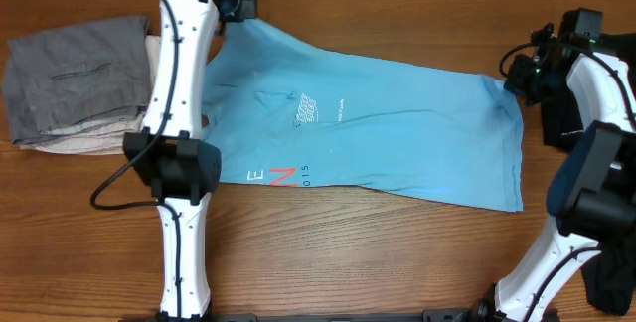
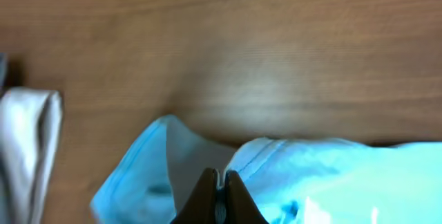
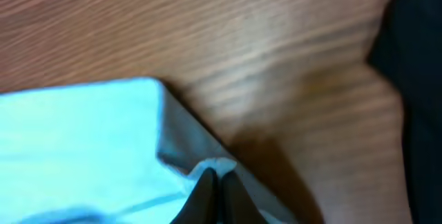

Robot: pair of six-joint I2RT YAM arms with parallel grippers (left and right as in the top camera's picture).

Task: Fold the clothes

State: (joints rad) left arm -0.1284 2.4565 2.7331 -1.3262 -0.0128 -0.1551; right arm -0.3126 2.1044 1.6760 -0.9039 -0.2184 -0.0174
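I see the T-shirt (image 1: 397, 123) spread on the table (image 1: 397, 252), a folded pile (image 1: 75, 79) left of it; my left gripper (image 2: 219, 175) holds its far-left corner, my right gripper (image 3: 214, 172) its far-right.

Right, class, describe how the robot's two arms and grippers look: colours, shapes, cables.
Both the left arm and the right arm have smooth white tubular links joined by bulky, rounded dark joint housings. A thin black cable runs along the left arm and loops out beside it. The left gripper and right gripper each have two dark, slim fingers tapering to narrow tips.
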